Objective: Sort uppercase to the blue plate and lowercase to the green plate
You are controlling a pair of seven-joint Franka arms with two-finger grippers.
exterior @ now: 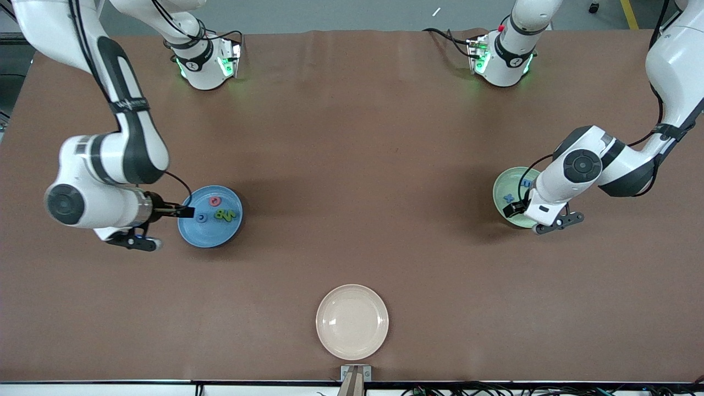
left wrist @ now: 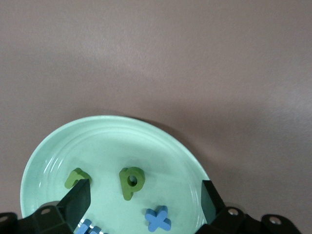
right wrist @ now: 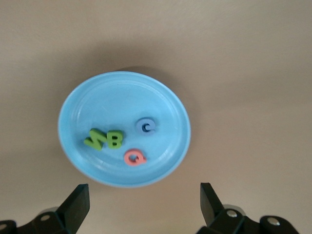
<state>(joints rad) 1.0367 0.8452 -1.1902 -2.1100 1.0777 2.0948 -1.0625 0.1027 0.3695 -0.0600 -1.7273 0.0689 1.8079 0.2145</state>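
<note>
Foam letters lie sorted on two round plates, both grippers spread wide and holding nothing.

Mid-left of the front view, the shallow blue plate (exterior: 209,236) carries the red Q (right wrist: 134,157), green B (right wrist: 115,140), green N (right wrist: 95,138) and blue C (right wrist: 145,126), with the right gripper (right wrist: 144,202) over its edge. Mid-right, the pale mint-green plate (exterior: 505,188) carries the green p (left wrist: 132,181), green u (left wrist: 76,178), blue x (left wrist: 158,219) and blue m (left wrist: 87,227) under the left gripper (left wrist: 145,200). A cream-beige plate (exterior: 352,321) sits bottom centre.

uppercase (right wrist: 122,140) in blue plate (exterior: 193,235), right arm's end | lowercase (left wrist: 131,182) in green plate (left wrist: 112,134), left arm's end

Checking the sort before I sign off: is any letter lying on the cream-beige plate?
No. The cream-beige plate is bare in the front view, with letters showing only in the blue plate and the green plate.
</note>
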